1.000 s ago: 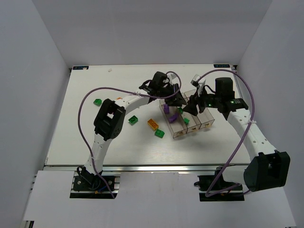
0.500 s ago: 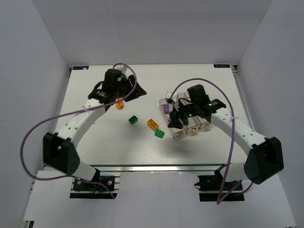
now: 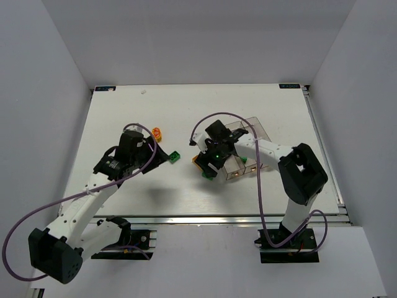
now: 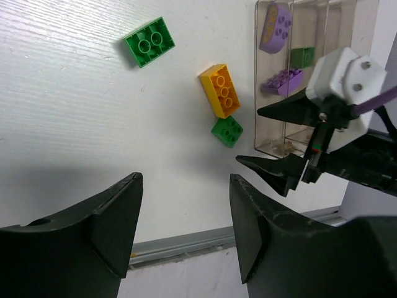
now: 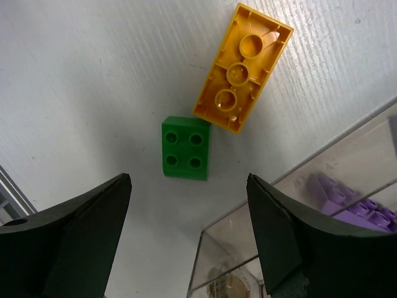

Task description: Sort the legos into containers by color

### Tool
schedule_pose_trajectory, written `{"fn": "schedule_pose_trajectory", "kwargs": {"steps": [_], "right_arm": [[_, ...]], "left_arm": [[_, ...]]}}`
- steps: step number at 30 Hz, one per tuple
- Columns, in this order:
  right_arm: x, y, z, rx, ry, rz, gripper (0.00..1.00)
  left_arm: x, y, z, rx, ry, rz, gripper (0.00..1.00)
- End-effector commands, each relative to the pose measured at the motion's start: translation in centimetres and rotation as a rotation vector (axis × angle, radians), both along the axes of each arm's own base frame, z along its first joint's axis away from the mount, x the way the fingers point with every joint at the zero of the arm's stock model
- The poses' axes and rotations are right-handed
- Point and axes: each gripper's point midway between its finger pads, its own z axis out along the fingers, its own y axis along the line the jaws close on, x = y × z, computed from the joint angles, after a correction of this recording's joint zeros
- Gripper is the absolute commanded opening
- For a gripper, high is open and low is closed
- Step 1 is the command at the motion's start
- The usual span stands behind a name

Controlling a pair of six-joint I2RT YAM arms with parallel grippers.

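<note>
My right gripper (image 3: 208, 164) is open and empty, just above the table left of the three joined clear bins (image 3: 255, 131). Between its fingers in the right wrist view (image 5: 189, 186) lies a small green lego (image 5: 186, 148), touching an orange-yellow lego (image 5: 243, 68). My left gripper (image 3: 156, 155) is open and empty, raised beside another green lego (image 3: 175, 158). In the left wrist view (image 4: 186, 180) this green lego (image 4: 149, 41) lies at the top, left of centre. The bins (image 4: 310, 133) hold two purple legos (image 4: 276, 28) and a green one (image 4: 303, 57).
A small orange-yellow piece (image 3: 157, 133) sits on the table behind the left gripper. The right gripper's fingers (image 4: 285, 108) show in the left wrist view, close to the nearest bin's wall (image 5: 291, 180). The table's front rail (image 4: 186, 239) runs well in front of the left fingers.
My right gripper has moved left, off the bins, to over the green and orange-yellow legos. My left gripper has swung from the back left toward the front, next to the lone green lego.
</note>
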Motion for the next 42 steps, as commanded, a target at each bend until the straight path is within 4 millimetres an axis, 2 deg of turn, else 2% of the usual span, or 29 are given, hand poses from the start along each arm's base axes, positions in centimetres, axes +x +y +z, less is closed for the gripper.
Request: {"fn": "schedule_pose_trajectory", "kwargs": {"steps": [1, 5, 10, 13, 16, 17, 19, 20, 22, 24, 26, 27, 29, 30, 31, 32, 33, 34, 35, 37, 38, 40, 41, 42], "right_arm": [[0.5, 1.1, 0.5, -0.010, -0.021, -0.034, 0.81], [-0.2, 1.4, -1.0, -0.044, 0.005, -0.032, 0.82], [-0.6, 1.5, -2.5, -0.072, -0.001, -0.042, 0.79], [-0.2, 1.4, -3.2, -0.109, -0.034, -0.061, 0.72], [0.0, 1.3, -3.6, -0.126, -0.048, -0.061, 0.52], [0.0, 1.3, -3.4, -0.125, -0.056, -0.057, 0.40], [-0.1, 1.1, -3.1, -0.118, -0.060, -0.046, 0.24], [-0.3, 1.3, -2.8, -0.108, -0.061, -0.036, 0.12], [-1.7, 1.8, -1.1, -0.039, -0.008, 0.019, 0.00], [-3.6, 2.2, 1.5, 0.044, 0.039, 0.108, 0.00], [-4.3, 2.4, 4.0, 0.114, 0.041, 0.144, 0.00], [-4.4, 2.7, 6.7, 0.190, 0.022, 0.165, 0.00], [-3.7, 2.6, 10.2, 0.272, -0.036, 0.140, 0.00], [-2.6, 2.2, 11.2, 0.294, -0.055, 0.097, 0.00], [-1.6, 2.4, 12.9, 0.331, -0.061, 0.038, 0.00], [0.7, 1.0, 13.6, 0.332, -0.073, -0.048, 0.00], [1.7, 0.3, 14.1, 0.331, -0.075, -0.098, 0.00], [2.7, 0.0, 14.9, 0.335, -0.069, -0.151, 0.00], [5.0, -2.0, 14.6, 0.310, -0.091, -0.246, 0.00], [6.6, -3.8, 14.2, 0.272, -0.123, -0.321, 0.00], [8.2, -5.9, 13.6, 0.229, -0.144, -0.390, 0.00], [9.2, -8.0, 12.5, 0.174, -0.128, -0.455, 0.00], [9.2, -8.7, 11.6, 0.142, -0.094, -0.477, 0.00], [9.8, -10.0, 11.3, 0.137, -0.089, -0.514, 0.00]], "left_arm": [[-0.6, 1.2, 0.5, 0.023, -0.012, 0.046, 0.68], [-0.5, 2.2, -0.1, 0.073, -0.008, 0.076, 0.68], [-0.5, 2.3, -0.6, 0.081, -0.001, 0.080, 0.69], [-0.4, 2.4, -0.8, 0.087, 0.001, 0.084, 0.69], [-0.3, 2.5, -1.0, 0.093, 0.002, 0.094, 0.69], [-0.3, 2.6, -1.1, 0.095, 0.003, 0.097, 0.68], [0.0, 2.6, -1.3, 0.095, -0.001, 0.106, 0.68], [0.0, 2.6, -1.7, 0.097, 0.003, 0.106, 0.68], [0.5, 2.4, -2.1, 0.102, 0.003, 0.100, 0.68], [1.1, 2.0, -2.6, 0.116, 0.010, 0.082, 0.68], [1.6, 1.7, -2.8, 0.123, 0.013, 0.063, 0.69], [2.1, 1.5, -2.7, 0.128, -0.004, 0.048, 0.69], [2.7, 1.1, -3.6, 0.151, 0.015, 0.021, 0.69], [3.4, 0.8, -3.4, 0.153, -0.001, 0.009, 0.69], [3.7, 0.7, -4.3, 0.187, 0.011, -0.027, 0.69], [4.1, 0.6, -4.7, 0.204, 0.011, -0.051, 0.69], [4.9, 0.4, -4.4, 0.236, -0.019, -0.089, 0.69], [5.3, 0.3, -5.6, 0.264, 0.004, -0.112, 0.69], [5.6, 0.3, -5.8, 0.284, 0.001, -0.136, 0.69], [6.6, 0.1, -6.0, 0.336, -0.021, -0.199, 0.69], [6.9, 0.0, -6.8, 0.356, -0.008, -0.226, 0.69], [7.9, -0.4, -6.4, 0.392, -0.043, -0.299, 0.69], [8.1, -0.4, -7.1, 0.413, -0.040, -0.333, 0.68], [8.2, -1.2, -6.9, 0.404, -0.069, -0.403, 0.69]]}}
